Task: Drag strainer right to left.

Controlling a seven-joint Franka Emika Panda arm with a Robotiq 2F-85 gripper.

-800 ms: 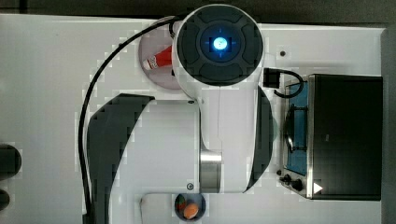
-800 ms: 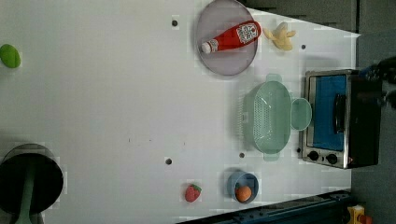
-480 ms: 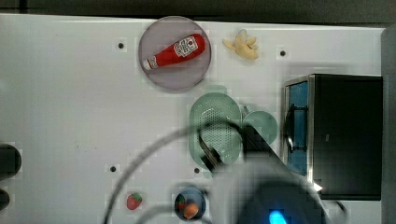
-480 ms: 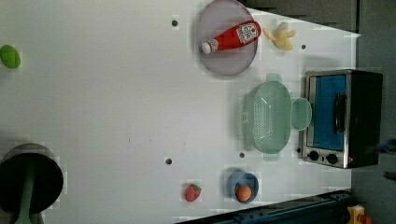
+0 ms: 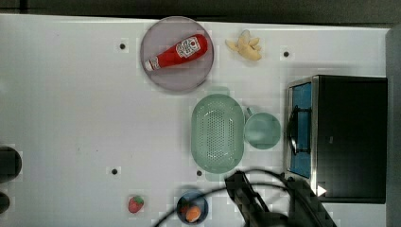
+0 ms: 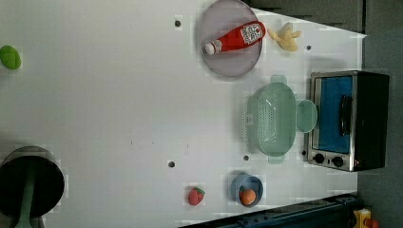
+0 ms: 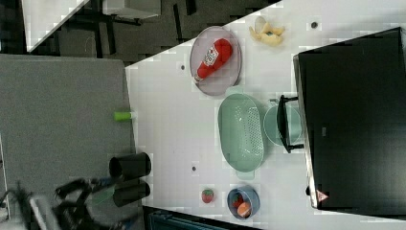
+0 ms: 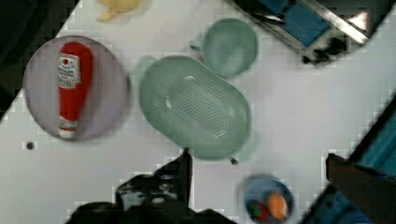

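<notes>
The strainer (image 5: pixel 218 133) sits untouched on the counter (image 5: pixel 71 109), pressed against the mug (image 5: pixel 262 131) beside the toaster oven (image 5: pixel 347 137). The gripper (image 8: pixel 257 163) hangs above it, spread wide and empty, so the approach is just beginning. Next it must descend onto the strainer's rim and hook it for the drag away from the mug.

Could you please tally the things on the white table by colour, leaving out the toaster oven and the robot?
Mint green: 2, strainer, mug
Red: 3, ketchup bottle, two strawberries
Grey: 1, plate
Yellow: 1, banana
Blue: 1, bowl
Bright green: 1, small object
Total: at least 9
</notes>
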